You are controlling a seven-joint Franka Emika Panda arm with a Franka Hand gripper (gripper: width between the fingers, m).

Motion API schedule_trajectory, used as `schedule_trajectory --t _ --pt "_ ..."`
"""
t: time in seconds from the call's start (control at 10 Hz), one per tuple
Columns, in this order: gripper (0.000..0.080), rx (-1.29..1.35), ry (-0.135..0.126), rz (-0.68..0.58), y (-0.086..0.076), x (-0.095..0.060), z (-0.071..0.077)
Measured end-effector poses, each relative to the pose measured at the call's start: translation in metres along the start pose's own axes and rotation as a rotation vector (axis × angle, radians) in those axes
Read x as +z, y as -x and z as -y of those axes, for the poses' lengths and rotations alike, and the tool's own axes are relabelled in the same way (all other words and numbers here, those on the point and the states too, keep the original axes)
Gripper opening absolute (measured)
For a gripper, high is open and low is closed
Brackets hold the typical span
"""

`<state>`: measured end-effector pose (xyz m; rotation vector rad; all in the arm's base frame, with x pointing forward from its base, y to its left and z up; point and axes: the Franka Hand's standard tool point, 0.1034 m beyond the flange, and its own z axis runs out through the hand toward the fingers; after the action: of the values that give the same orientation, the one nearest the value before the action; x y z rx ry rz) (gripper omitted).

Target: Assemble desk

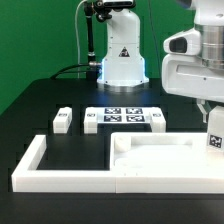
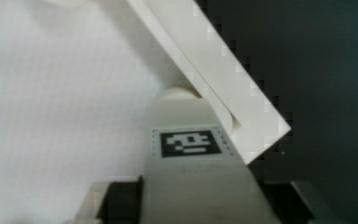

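Wrist view: tool (image 2: 197, 203) closed partway onto a leg (image 2: 194, 115), tag toward camera, leg end at the slanting edge of the tabletop (image 2: 60, 100); touching or just above, cannot tell. Exterior view: tool (image 1: 211, 122) holding that leg (image 1: 214, 140) upright over the tabletop (image 1: 150, 155) corner on the exterior view's right. Tabletop flat on the dark surface (image 1: 30, 100), tucked inside the border wall (image 1: 35, 162). Spare legs (image 1: 63, 120) well apart from it, beside the marker board (image 1: 122, 117).

Probable step: seating leg in a corner socket; socket itself hidden under the leg.

To do it well:
- Hold leg vertical, no tilt.
- Centre over socket before any turn.
- Turn leg to screw it in, gently; if binding, back off and re-align rather than forcing.
- Watch for tabletop sliding; lean on the wall for bracing.
- Let go for good only once leg looks flush.
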<state>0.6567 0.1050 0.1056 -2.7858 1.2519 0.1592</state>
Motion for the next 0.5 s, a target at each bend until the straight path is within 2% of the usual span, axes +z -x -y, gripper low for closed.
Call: schedule_trajectory --t 0.1,0.3,0.4,0.5 --pt "0.0296 0.079 -0.001 -0.002 0.0016 0.0007 0.0007" --pt "0.0296 0.330 -0.032 0.009 0.0022 0.0016 0.0018" --pt "0.0296 0.425 -0.056 0.002 0.0033 0.0019 0.0004" --pt "0.0296 0.478 -0.060 0.001 0.0061 0.0025 -0.0004"
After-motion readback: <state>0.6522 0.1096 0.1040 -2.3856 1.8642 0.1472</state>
